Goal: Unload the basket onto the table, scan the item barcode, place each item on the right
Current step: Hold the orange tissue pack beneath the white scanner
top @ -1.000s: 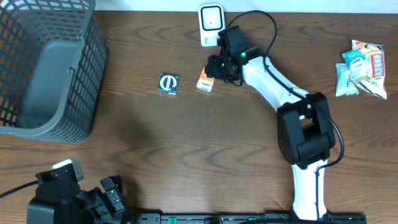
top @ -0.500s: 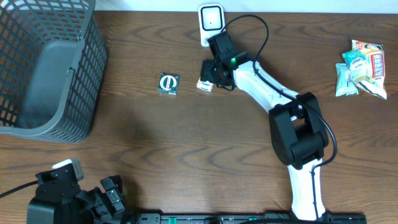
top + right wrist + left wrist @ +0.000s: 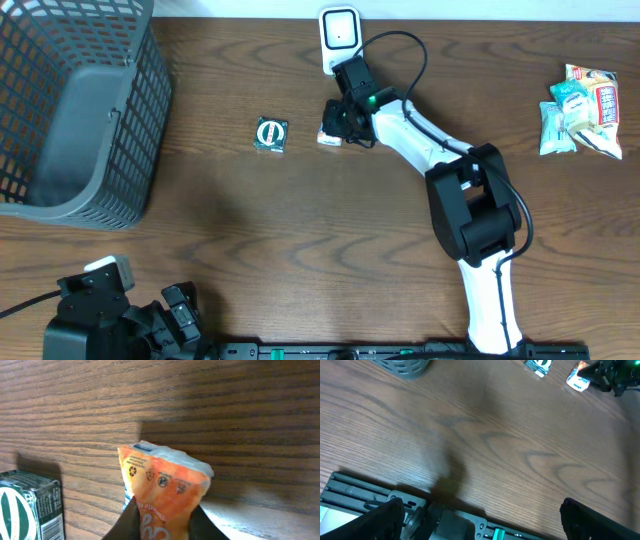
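Orange packet sits near the white scanner, just in front of it, pinched by the closed right gripper; the left gripper gapes wide, empty.

Recycling marks on orange packet

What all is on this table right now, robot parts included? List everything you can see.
basket: one, grey, table's left end
scanner: one, white, back edge, centre
green box: one, lying left of the orange packet
orange packet: one, in the right hand
snack packets: at least two, mixed colours, right end
table: one, brown wood
left hand: open, empty, near edge
right hand: shut on the orange packet
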You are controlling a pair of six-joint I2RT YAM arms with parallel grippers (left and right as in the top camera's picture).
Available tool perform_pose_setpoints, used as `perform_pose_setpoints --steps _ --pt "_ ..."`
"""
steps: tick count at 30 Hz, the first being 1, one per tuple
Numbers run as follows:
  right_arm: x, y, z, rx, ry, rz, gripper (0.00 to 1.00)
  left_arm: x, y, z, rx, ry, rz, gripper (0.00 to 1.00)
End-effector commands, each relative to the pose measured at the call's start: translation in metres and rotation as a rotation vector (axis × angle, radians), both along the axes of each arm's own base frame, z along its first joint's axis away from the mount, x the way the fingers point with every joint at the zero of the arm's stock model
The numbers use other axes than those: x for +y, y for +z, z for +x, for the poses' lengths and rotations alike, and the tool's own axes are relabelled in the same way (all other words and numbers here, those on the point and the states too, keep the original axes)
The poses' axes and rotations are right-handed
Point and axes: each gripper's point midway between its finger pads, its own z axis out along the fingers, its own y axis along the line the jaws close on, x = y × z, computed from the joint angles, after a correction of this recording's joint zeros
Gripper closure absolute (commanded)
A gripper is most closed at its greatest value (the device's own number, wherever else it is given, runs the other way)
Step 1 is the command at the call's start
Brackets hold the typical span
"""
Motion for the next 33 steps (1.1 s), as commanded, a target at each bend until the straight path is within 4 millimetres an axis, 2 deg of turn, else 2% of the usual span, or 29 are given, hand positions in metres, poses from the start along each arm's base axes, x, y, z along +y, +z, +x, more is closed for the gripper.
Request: perform_pose_setpoints --steps 1,8,9,14,17,19,21,23,26,33 --pt "-0.006 -0.017 -0.015 0.098 0.014 0.029 0.91 0.002 0.001 0.000 -0.005 0.016 0.001 0.02" --pt "-0.023 0.029 -0.017 0.116 0.080 0.158 0.98 0.002 0.001 0.000 -0.005 0.016 0.001 0.02" --pt "-0.022 0.044 -0.020 0.103 0.142 0.205 0.99 0.002 0.001 0.000 -0.005 0.016 0.001 0.02" --pt "-0.008 0.084 -0.035 0.041 0.361 0.369 0.99 0.002 0.001 0.000 -0.005 0.016 0.001 0.02" --pt "0.012 0.119 -0.053 -0.019 0.558 0.581 0.99 0.002 0.001 0.000 -0.005 0.016 0.001 0.02" --pt "0.021 0.151 -0.065 -0.076 0.687 0.772 0.99 0.002 0.001 0.000 -0.005 0.016 0.001 0.02" --pt "0.020 0.179 -0.073 -0.125 0.769 0.933 0.99 0.002 0.001 0.000 -0.005 0.016 0.001 0.02" --pt "0.013 0.197 -0.074 -0.157 0.808 1.029 0.99 0.002 0.001 0.000 -0.005 0.016 0.001 0.02" --pt "0.001 0.209 -0.073 -0.178 0.819 1.095 0.99 0.002 0.001 0.000 -0.005 0.016 0.001 0.02" --pt "-0.024 0.207 -0.063 -0.129 0.717 1.101 0.99 0.002 0.001 0.000 -0.005 0.016 0.001 0.02"
